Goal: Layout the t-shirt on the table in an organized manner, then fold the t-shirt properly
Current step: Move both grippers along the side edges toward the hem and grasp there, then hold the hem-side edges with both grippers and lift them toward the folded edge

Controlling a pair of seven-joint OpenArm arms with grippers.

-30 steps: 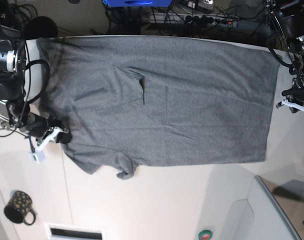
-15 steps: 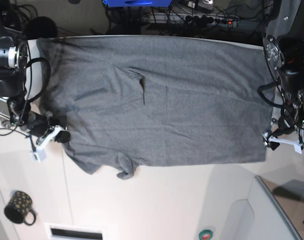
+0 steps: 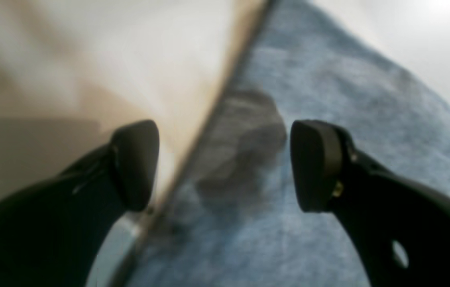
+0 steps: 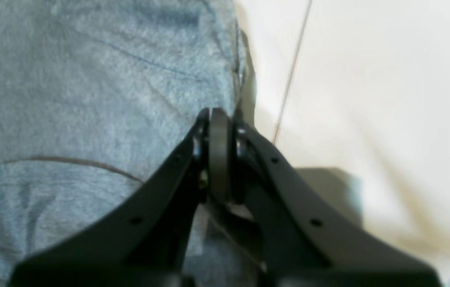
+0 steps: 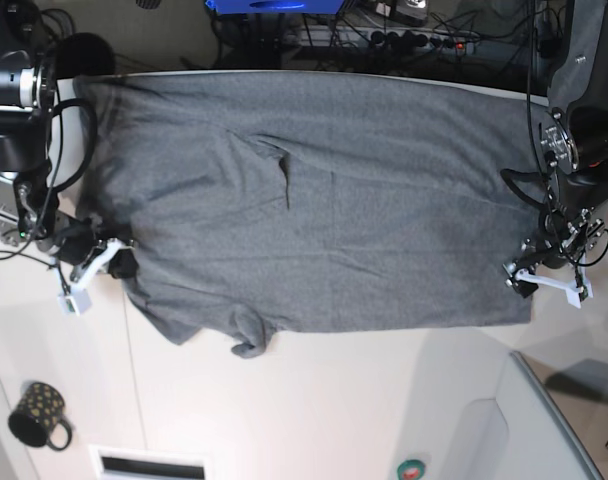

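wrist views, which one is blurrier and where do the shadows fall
Left wrist view: blurriest, the t-shirt and table are smeared, with a dark finger shadow on the cloth between the open left gripper pads. Right wrist view: softer blur, the shut right gripper casts a grey shadow on the white top.

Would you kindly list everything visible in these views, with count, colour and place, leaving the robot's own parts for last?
t-shirt: one, heather grey, spread across the table, with a small wrinkle near its middle.
table: one, white, under the shirt, with a thin dark seam.
mug: one, black with pale dots, near the base view's lower left corner.
round item: one, green with red, at the bottom edge; too small to identify.
cables and power strip: several, dark, behind the table's far edge.
left gripper: one, black fingers open, over the shirt's edge.
right gripper: one, black fingers shut, at the shirt's opposite edge.
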